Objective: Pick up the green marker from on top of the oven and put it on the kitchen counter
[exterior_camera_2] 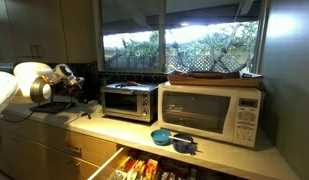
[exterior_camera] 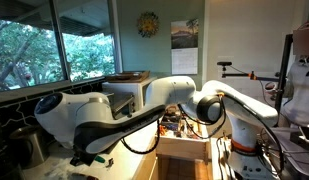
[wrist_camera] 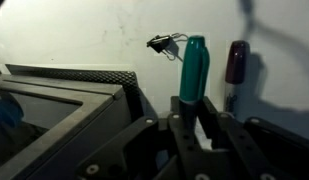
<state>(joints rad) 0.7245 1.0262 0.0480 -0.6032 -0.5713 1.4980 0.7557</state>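
Now the arm (exterior_camera_2: 32, 78) bends low beside the oven (exterior_camera_2: 129, 102), its gripper (wrist_camera: 197, 108) clamped on the green marker (wrist_camera: 195, 62) over the worktop (exterior_camera_2: 107, 126).

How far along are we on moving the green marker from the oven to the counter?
Done: the green marker is off the oven and looks clamped in the gripper in the wrist view. In hand: the gripper hangs to the side of the oven, a pale surface ahead of it. Left: lower it to the kitchen counter, release the marker, and back away.
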